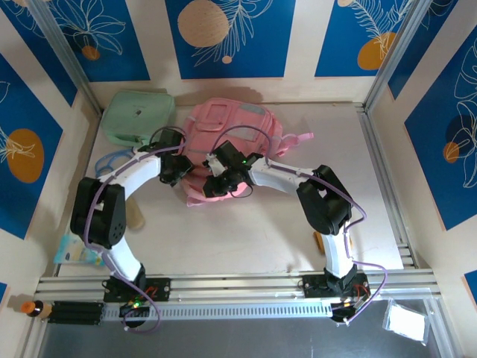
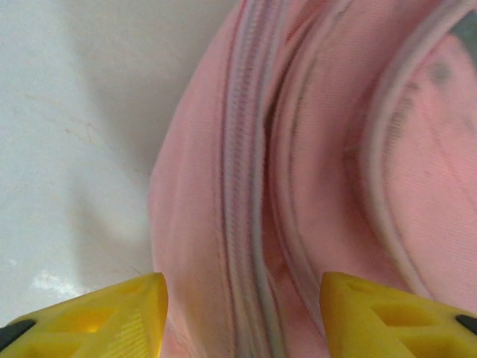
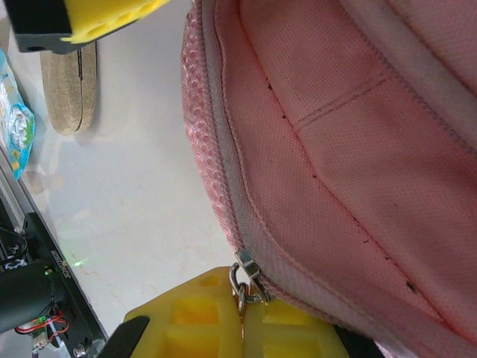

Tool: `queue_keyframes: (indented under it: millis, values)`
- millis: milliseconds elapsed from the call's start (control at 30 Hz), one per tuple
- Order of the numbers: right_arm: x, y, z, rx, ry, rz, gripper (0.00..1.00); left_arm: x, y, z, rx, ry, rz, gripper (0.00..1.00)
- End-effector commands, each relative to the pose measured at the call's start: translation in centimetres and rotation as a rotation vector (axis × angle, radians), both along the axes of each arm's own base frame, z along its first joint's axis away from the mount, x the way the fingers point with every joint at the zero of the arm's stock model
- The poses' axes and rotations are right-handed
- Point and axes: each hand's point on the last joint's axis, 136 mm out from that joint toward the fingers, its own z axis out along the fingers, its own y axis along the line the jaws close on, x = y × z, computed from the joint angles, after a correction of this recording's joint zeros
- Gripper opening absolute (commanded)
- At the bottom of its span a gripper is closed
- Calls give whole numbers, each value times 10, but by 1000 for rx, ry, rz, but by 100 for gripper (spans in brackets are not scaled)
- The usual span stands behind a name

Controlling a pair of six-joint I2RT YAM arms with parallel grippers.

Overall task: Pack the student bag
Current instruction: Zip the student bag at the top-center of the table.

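pink student bag (image 1: pixel 232 133), right gripper (image 3: pixel 242 312) clamping zipper pull (image 3: pixel 244 270)

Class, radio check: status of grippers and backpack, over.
Left gripper open, straddling zip seam of soft pink fabric backpack. Right gripper shut on its metal zipper pull. Mint-green rectangular case beside it, untouched.

The student bag (image 3: pixel 358 149) is being seen as matt pink woven cloth, with rougher open mesh along its rim. Its zipper pull (image 3: pixel 242 277) is being shown as shiny metal. The fingers (image 3: pixel 186 328) of the right gripper (image 3: pixel 242 322) are being seen as matt yellow plastic, the table (image 3: pixel 134 209) as smooth and faintly glossy.
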Motion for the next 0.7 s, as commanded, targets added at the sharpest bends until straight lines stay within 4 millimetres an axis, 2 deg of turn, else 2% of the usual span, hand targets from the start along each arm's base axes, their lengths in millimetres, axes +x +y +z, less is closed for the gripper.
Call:
queue_keyframes:
  millis: [0, 100, 233, 300, 400, 500, 667]
  values:
    - [-14, 6, 17, 43, 2, 37, 0, -4, 7, -10, 49, 34, 30, 52]
    - [-15, 5, 17, 35, -1, 39, 0, -2, 5, -14, 47, 37, 25, 45]
    - [-14, -4, 14, -12, -22, 22, 0, 0, 6, -18, 60, 38, 26, 26]
    - [-12, -14, 12, -58, -43, -1, 0, 0, 8, -20, 70, 42, 28, 15]
    - [-13, -32, 8, -127, -64, -29, 0, 0, 10, -20, 79, 38, 23, 6]
    - [-14, -56, 0, -212, -90, -63, 0, 1, 11, -18, 86, 28, 19, 0]
    - [-12, -101, -19, -365, -152, -121, 1, 3, 13, -13, 101, 16, 9, 0]
